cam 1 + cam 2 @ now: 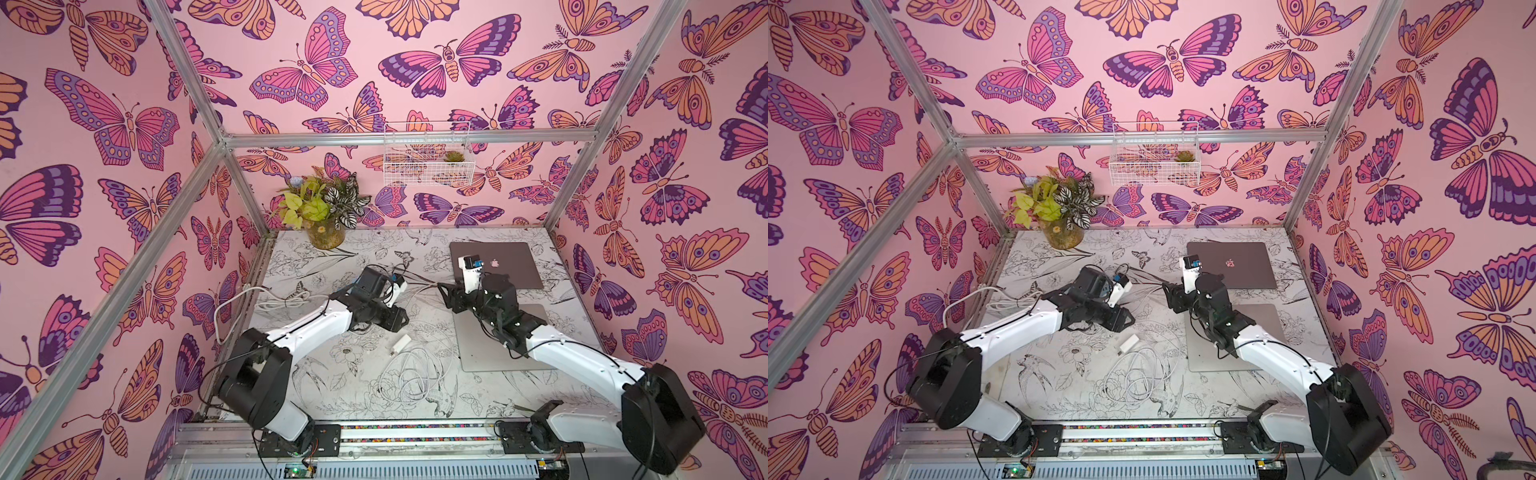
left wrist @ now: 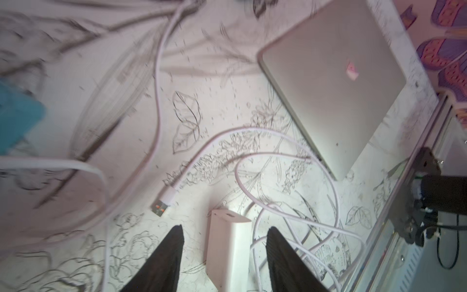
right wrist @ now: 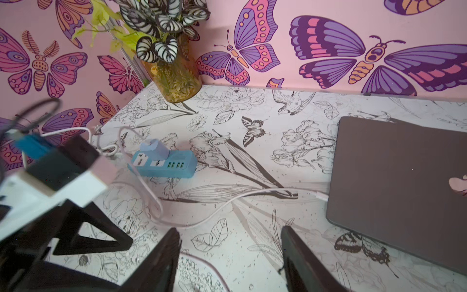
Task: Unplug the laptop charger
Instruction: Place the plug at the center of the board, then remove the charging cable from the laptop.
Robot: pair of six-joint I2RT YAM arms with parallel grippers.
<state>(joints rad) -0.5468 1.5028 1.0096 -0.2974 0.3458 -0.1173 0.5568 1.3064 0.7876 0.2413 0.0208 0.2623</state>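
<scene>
A blue power strip (image 3: 164, 164) carrying a pale adapter (image 3: 154, 149) sits on the floral table (image 3: 252, 151). The left gripper (image 2: 225, 227), fingers spread, hovers over the white charger brick (image 2: 228, 250), which lies flat on the table between them, with a loose USB plug (image 2: 163, 202) just beside it. The right gripper (image 3: 230, 228), jaws apart and empty, hangs near a dark laptop (image 3: 399, 189) bearing an apple logo (image 3: 457, 184).

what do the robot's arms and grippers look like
Both the left arm and right arm have white link shells with black joint housings and thin black cables alongside. Each wrist carries a white camera mount. The left gripper and right gripper have black, pointed fingers.
</scene>
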